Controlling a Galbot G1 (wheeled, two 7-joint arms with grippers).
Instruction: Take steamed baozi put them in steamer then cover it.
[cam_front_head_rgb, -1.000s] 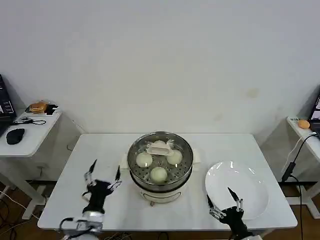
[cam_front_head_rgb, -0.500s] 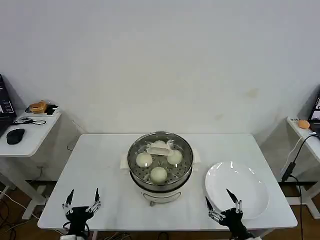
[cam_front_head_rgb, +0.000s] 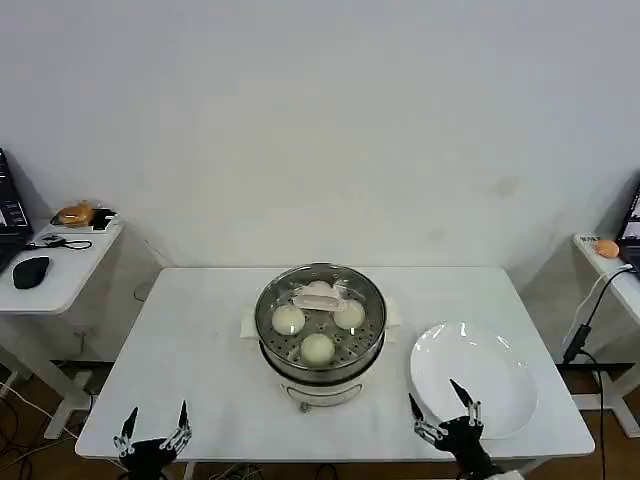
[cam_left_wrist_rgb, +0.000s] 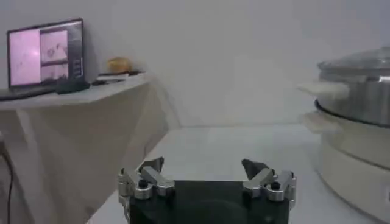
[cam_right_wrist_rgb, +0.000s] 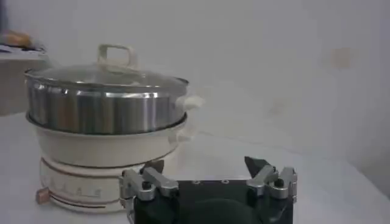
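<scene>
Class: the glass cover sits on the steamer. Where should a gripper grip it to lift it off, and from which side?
Probably by the cover's pale handle, from straight above. It stands up as a loop at the top centre, while the glass dome is smooth and the rim sits flush on the steamer.

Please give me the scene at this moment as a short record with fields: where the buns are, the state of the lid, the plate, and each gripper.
steamed baozi: three buns seen through the glass, lying on the perforated tray inside the pot
steamer: at the middle of the white table
cover: sits on the steamer, handle up
plate: white, nothing on it, to the steamer's right
left gripper: open, holding nothing, at the table's near edge
right gripper: open, holding nothing, at the near edge by the plate
</scene>
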